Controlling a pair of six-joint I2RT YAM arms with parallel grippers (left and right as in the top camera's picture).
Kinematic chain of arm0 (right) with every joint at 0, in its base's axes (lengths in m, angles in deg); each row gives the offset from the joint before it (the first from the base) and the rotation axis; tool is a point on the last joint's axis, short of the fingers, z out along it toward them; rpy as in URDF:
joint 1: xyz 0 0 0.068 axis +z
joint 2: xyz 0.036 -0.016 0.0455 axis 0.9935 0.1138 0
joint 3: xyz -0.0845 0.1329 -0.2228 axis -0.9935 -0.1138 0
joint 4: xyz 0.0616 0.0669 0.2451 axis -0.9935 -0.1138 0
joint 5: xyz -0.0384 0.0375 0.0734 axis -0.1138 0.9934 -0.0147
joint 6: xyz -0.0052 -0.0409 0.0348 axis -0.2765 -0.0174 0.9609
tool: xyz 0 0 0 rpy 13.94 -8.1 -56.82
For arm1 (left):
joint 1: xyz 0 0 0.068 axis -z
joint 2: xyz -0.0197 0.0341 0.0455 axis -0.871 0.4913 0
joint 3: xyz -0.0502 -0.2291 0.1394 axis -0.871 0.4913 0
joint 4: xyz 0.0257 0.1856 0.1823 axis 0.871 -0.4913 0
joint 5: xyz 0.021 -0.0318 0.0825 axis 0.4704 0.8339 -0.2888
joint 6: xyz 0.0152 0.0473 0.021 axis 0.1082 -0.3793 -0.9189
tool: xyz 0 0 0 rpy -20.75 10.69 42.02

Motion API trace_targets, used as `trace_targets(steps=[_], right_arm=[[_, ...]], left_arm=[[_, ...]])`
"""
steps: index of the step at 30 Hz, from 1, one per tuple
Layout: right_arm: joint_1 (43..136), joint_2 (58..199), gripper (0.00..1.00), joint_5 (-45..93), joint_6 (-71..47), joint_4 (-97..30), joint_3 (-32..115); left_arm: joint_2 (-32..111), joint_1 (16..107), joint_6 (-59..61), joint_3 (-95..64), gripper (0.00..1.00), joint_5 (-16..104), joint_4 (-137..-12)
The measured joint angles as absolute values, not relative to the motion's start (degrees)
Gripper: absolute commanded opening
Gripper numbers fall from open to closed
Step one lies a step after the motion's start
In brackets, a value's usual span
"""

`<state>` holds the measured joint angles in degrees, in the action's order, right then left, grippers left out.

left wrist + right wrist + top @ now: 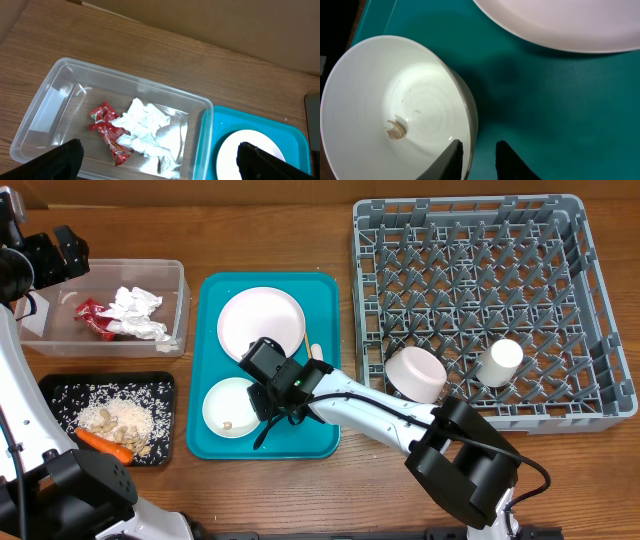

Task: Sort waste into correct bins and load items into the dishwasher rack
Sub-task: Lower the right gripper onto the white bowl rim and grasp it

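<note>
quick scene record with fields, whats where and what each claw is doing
clear tub: red wrapper, white napkins
black tray: rice, crumbs, carrot
teal tray: white plate, white bowl with one crumb
rack: pale pink bowl, white cup
left claw: open over clear tub
right claw: astride white bowl rim, grip unclear

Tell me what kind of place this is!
Probably a dish-clearing station on a wooden table, like a cafeteria's: a grey dishwasher rack, a teal tray with white dishes, and a clear tub and black tray holding waste.
</note>
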<state>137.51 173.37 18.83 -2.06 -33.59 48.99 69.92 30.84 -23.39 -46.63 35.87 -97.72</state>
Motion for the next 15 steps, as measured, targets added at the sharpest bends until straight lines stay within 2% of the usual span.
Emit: trace_targets(steps=[15], right_arm=[[137.57, 175.38, 0.26, 18.83, -2.06, -33.11, 48.99]], left_arm=[[69.92, 30.84, -23.39, -46.63, 1.00, 35.87, -97.72]])
